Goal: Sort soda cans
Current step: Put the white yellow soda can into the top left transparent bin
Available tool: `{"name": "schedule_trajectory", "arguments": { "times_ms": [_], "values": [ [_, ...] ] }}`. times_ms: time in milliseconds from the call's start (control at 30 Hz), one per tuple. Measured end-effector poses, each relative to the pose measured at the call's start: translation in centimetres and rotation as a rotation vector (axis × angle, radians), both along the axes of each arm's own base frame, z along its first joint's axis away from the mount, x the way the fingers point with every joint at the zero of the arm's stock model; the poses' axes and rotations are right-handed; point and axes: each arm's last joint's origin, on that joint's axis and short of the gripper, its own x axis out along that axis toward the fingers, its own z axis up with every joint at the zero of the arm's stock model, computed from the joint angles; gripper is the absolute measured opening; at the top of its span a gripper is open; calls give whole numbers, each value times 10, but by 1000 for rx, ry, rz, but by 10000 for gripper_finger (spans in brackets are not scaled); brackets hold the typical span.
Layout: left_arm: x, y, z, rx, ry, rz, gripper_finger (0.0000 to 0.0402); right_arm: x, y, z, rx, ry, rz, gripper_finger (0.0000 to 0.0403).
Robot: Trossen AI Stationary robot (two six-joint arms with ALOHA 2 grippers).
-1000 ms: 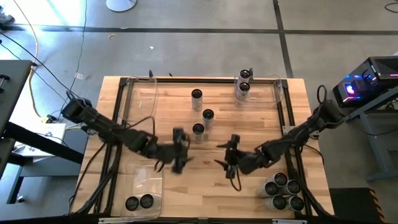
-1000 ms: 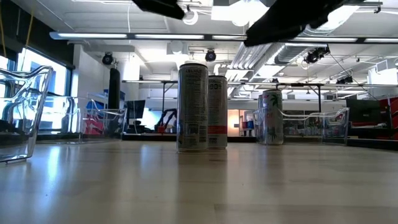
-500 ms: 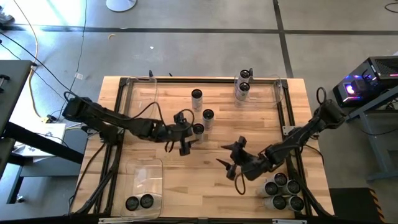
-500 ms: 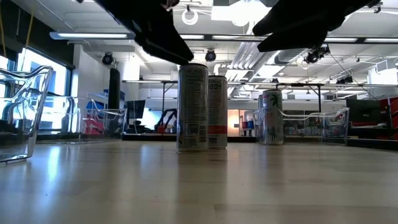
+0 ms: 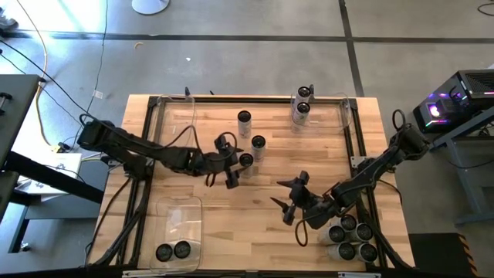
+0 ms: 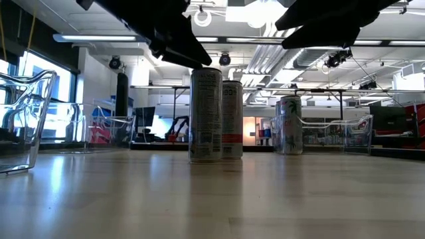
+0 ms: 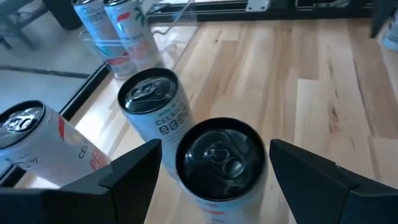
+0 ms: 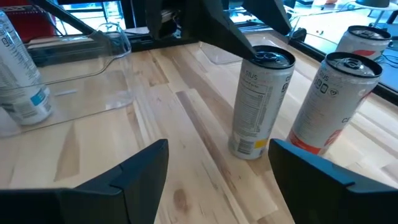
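Note:
Three soda cans stand upright on their bases mid-table: a dark-topped one point(image 5: 246, 161), one point(image 5: 258, 143) just behind it, and a third point(image 5: 245, 118) farther back. My left gripper point(image 5: 234, 162) is open at the dark-topped can point(image 7: 221, 155), one finger on either side of its top without touching it. In the low view it hangs just above and beside that can point(image 6: 206, 113). My right gripper point(image 5: 285, 194) is open and holds nothing, right of centre toward the near edge. It faces the same can point(image 8: 260, 102).
Clear bins stand at the corners. The far-right bin point(image 5: 343, 116) holds two cans, the near-left bin point(image 5: 174, 224) holds two, and the near-right one point(image 5: 340, 249) holds several. The far-left bin point(image 5: 166, 116) shows none. Bare wood lies between the grippers and the near edge.
My left gripper has swung from the table's middle toward the far edge and sunk, bringing its open fingers to either side of the dark-topped can's top. My right gripper has rolled about its own line and drifted slightly toward the right edge. The cans have not moved.

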Motion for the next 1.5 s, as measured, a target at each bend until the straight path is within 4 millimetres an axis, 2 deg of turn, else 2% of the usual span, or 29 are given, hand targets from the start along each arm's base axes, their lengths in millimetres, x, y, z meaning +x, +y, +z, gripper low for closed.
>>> {"name": "schedule_trajectory", "arguments": {
  "times_ms": [533, 733, 833, 967, 1200, 1333, 1500],
  "values": [
    [22, 4, -32, -22, 24, -15, 293, 1, -2, 0, -60, 32, 23, 271],
    [22, 4, -31, -32, 16, 4, 254, 1, -2, -1, -65, 38, 24, 271],
    [17, 2, -27, -23, 30, 3, 249, 1, -2, -1, -66, 40, 24, 271],
    [-1, -6, -10, 47, 51, 41, 249, 1, -2, -1, -66, 40, 24, 271],
    [-55, -12, 58, 70, -123, 110, 249, 1, -2, -1, -63, 38, 23, 271],
    [-97, 2, 94, 76, -229, 201, 249, 1, -2, -1, -62, 36, 23, 271],
    [-145, 32, 113, 158, -228, 420, 249, 1, -2, -1, -63, 37, 22, 271]
  ]
}}
